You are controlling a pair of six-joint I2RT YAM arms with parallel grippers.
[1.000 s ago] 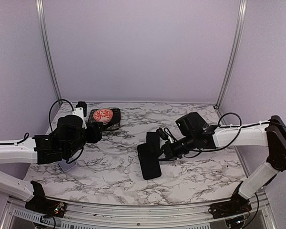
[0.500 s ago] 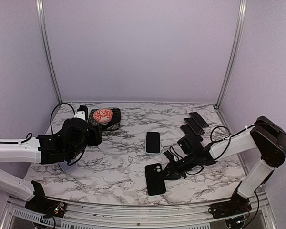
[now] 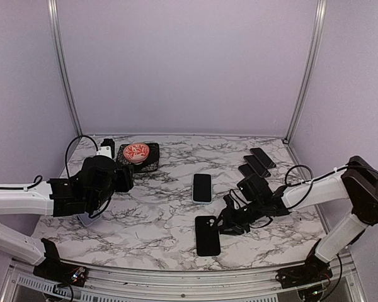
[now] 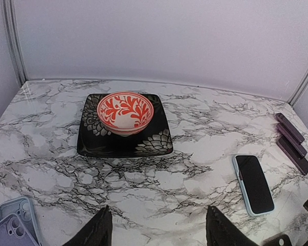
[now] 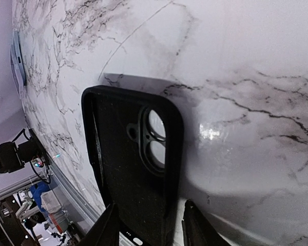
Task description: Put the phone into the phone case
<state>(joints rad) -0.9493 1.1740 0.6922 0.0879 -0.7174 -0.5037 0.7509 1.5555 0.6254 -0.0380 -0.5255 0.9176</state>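
Here the right jaws stand parted, low over the desk (image 3: 145, 220), with an edge of the black case (image 3: 207, 234) between them. The case lies flat by the near edge. The left jaws hang open, holding nothing, near the left edge. The phone (image 3: 202, 187) lies face up mid-desk, apart from the case.
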